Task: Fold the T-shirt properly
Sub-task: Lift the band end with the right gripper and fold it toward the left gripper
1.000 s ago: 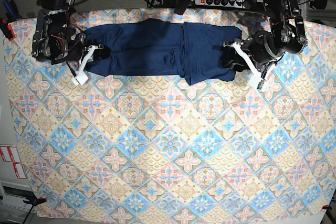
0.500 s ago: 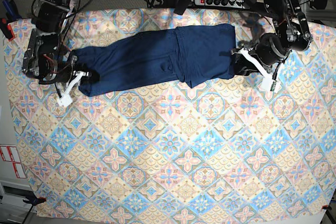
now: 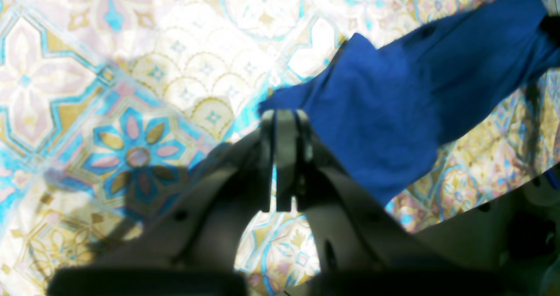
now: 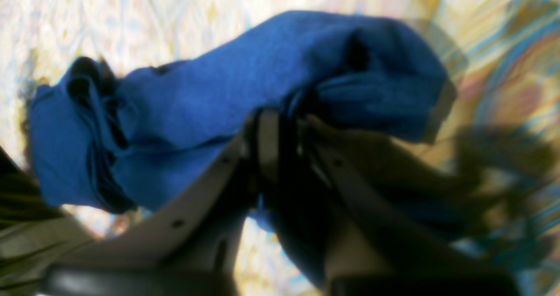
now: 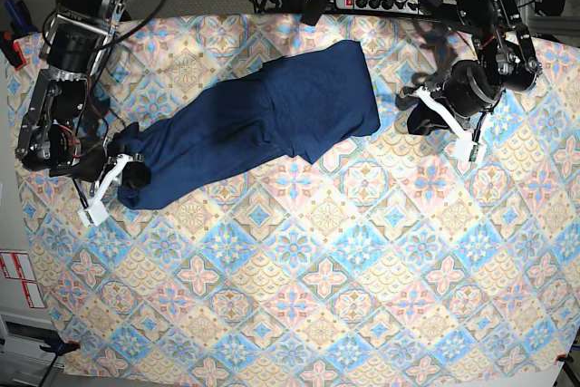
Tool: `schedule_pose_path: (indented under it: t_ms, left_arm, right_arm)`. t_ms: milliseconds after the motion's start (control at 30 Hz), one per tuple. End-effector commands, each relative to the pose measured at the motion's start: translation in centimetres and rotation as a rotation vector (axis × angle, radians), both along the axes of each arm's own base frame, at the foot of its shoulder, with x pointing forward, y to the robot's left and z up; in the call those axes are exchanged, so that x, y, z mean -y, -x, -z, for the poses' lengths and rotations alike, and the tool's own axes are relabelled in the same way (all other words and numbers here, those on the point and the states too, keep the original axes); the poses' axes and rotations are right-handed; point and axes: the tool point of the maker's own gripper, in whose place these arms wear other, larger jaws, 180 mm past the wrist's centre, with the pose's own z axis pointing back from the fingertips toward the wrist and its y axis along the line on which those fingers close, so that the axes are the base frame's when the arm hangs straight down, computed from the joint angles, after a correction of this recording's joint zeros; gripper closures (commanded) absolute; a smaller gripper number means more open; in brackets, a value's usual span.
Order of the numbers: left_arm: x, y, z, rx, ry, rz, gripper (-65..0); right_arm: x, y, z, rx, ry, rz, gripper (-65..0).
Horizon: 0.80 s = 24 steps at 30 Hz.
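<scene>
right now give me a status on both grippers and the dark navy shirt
Left gripper shut, empty, clear of the dark navy knit long-sleeved shirt. Right gripper shut on shirt end. Shirt lies diagonal on pastel tiled tablecloth. Nothing in the way.

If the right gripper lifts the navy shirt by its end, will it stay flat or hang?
The T-shirt probably hangs limp: it bunches in folds at the right gripper. It likely drags over the tablecloth rather than slides stiffly.

Tablecloth [image 5: 299, 296] near half bare, passable; T-shirt [image 5: 263, 120] lies diagonal across far half.
</scene>
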Motion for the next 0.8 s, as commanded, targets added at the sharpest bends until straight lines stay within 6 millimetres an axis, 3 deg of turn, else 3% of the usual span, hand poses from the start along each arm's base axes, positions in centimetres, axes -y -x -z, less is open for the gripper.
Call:
schedule_pose_path:
  t_ms: [0,233,400,500,767]
  left_arm:
    - [-0.1,-0.8,-1.1,0.045,0.002,0.001,0.0]
    - [-0.1,-0.8,-1.1,0.045,0.002,0.001,0.0]
    - [-0.1,-0.5,-1.0,0.039,0.001,0.001,0.0]
    - [-0.3,-0.3,-0.8,0.033,-0.001,-0.005,0.0]
    - [-3.1,0.2,-0.9,0.033,-0.020,-0.092,0.0]
  right_arm:
    - [-0.5,0.0,-0.8,0.028,0.021,-0.037,-0.4]
    - [-10.1,3.3,-1.5,0.088,0.029,-0.305,-0.3]
    - [-16.4,4.7,-3.6,0.171,0.020,-0.498,-0.3]
    - [-18.9,5.3,-3.9,0.179,-0.012,-0.547,-0.3]
    - [-23.8,7.3,-4.3,0.182,-0.076,-0.663,-0.3]
